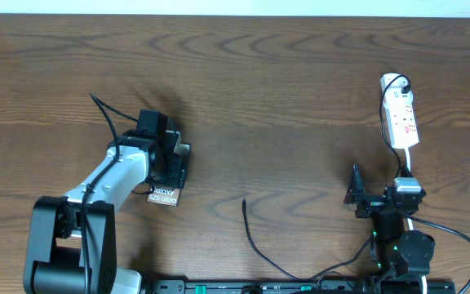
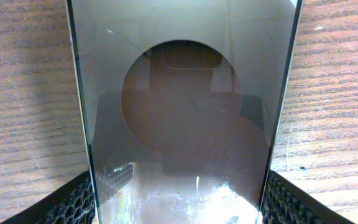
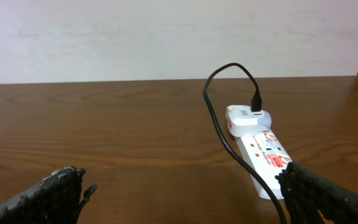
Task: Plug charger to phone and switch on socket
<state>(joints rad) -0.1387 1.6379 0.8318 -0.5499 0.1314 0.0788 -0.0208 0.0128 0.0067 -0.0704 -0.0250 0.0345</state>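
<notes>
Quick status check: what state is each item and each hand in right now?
left hand: shut on the phone.
right hand: open, empty.
phone: held by its long edges, nothing plugged in.
charger: plug tip loose on the table, other end in the socket.
socket: charger plugged in; switch position unreadable.

Surface (image 1: 284, 90): brown, with darker wood-grain streaks.
Phone (image 2: 185, 124): dark grey, glossy; brown round patch; white lettering at one end.
Socket (image 1: 401, 122): white, with red marks.
Charger (image 1: 255, 241): black throughout.
Adapter (image 3: 247, 117): white, with a black plug in it.
Left claw (image 2: 180, 200): black; pads (image 2: 73, 202) carry a fine diamond-grid texture.
Right claw (image 3: 188, 199): black, same grid texture.
Left arm (image 1: 113, 175): white and light grey links; black base.
Right arm (image 1: 398, 245): black, with small green lights.
Wall (image 3: 166, 37): off-white, plain.
</notes>
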